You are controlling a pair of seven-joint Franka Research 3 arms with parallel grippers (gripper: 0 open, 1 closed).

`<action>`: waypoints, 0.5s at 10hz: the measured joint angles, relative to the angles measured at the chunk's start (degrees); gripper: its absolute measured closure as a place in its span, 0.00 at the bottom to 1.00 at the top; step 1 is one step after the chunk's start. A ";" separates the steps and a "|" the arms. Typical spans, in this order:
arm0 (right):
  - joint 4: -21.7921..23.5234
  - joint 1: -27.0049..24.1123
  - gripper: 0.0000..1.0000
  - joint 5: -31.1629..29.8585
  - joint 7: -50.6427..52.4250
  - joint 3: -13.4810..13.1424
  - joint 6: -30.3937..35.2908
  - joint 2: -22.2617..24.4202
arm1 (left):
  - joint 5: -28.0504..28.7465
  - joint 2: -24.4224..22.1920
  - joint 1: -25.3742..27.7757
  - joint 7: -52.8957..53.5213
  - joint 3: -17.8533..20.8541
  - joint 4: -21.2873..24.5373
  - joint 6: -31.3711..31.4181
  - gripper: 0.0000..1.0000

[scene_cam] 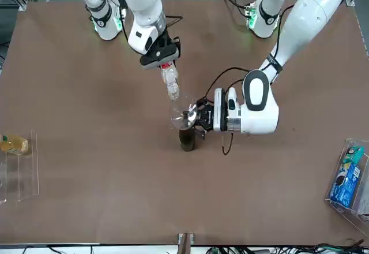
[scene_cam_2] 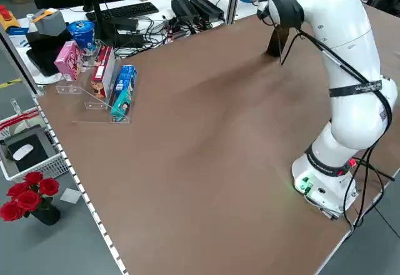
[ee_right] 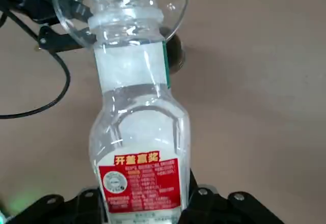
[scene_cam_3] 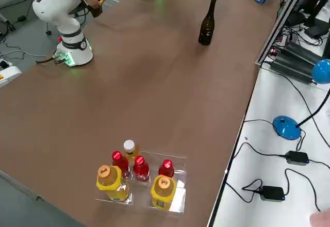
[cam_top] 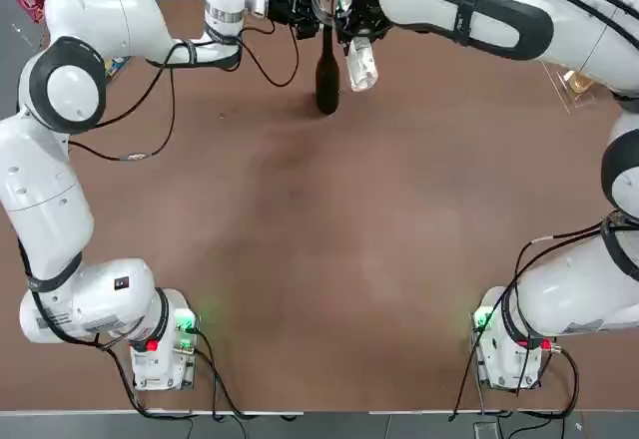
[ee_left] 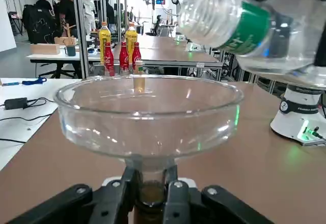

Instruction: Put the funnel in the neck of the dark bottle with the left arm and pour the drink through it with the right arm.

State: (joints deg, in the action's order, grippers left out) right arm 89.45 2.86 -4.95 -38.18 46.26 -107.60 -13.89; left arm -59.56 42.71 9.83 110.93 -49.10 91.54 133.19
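Right gripper (ee_right: 147, 206): clenched on the drink's base.
Drink (scene_cam: 170, 83): clear ribbed plastic bottle, uncapped, tilted mouth-down over the funnel.
Left gripper (ee_left: 152, 193): fingers clamp the funnel's stem at the bottle neck.
Funnel (ee_left: 147, 114): glassy round bowl, rim up.
Dark bottle (scene_cam_3: 207, 25): upright, slim, near-black, at the table's far edge.

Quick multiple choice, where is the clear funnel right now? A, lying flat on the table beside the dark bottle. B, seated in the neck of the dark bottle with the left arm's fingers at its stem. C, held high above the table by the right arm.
B: the funnel sits in the dark bottle neck, and the left gripper fingers close on its stem.
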 joint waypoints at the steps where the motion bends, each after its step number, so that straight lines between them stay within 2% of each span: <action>1: -0.60 0.11 0.48 0.00 -1.46 0.24 0.37 -0.53 | -0.19 0.06 0.01 0.00 0.00 -0.01 0.00 0.75; 5: -4.22 0.38 0.48 0.00 -5.74 1.49 2.04 -4.31 | -0.42 0.17 0.02 0.00 0.00 -0.05 0.00 0.75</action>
State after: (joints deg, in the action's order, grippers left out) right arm 85.23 3.25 -4.95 -43.92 47.75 -105.55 -18.20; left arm -59.98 42.88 9.85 110.93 -49.10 91.50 133.19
